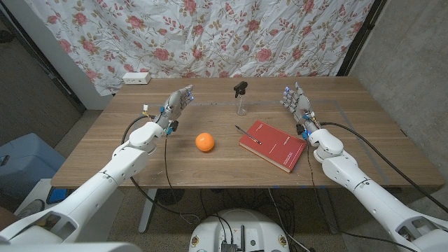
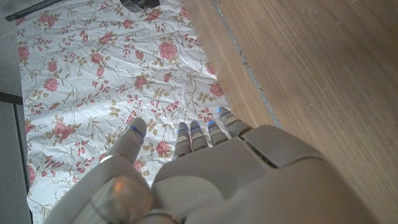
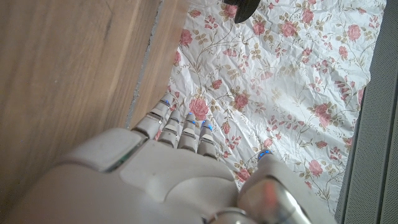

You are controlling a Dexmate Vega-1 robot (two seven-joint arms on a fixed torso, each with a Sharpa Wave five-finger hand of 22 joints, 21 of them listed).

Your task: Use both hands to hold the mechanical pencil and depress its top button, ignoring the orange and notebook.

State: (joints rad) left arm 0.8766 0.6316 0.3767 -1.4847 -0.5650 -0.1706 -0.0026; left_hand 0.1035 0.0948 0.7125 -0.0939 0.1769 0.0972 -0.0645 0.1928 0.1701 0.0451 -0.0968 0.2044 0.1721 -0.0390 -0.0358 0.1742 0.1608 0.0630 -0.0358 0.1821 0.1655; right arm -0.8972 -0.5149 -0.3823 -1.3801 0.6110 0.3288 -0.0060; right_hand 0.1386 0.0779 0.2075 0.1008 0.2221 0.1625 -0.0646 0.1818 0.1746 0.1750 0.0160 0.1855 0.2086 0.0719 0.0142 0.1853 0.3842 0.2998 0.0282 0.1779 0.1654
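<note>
From where I stand, the left hand is raised over the wooden table at about 10 o'clock from the table's middle, fingers apart and reaching toward the far edge, holding nothing. The right hand mirrors it at about 2 o'clock, fingers also spread and empty. In the left wrist view the left hand's fingertips point toward the floral cloth hanging behind the table, and the right wrist view shows the right hand the same way, fingers slightly parted over the table's far edge.

The mechanical pencil lies at roughly 3 o'clock from the orange, a thin dark stick resting across the left edge of the red notebook, its tip end poking off onto the wood. It is well apart from both hands.

The orange sits near the table's middle, between the 2 arms. A small clear spray bottle with a black top stands upright at 12 o'clock, just beyond the notebook. A white power strip sits on the table's far-left corner.
</note>
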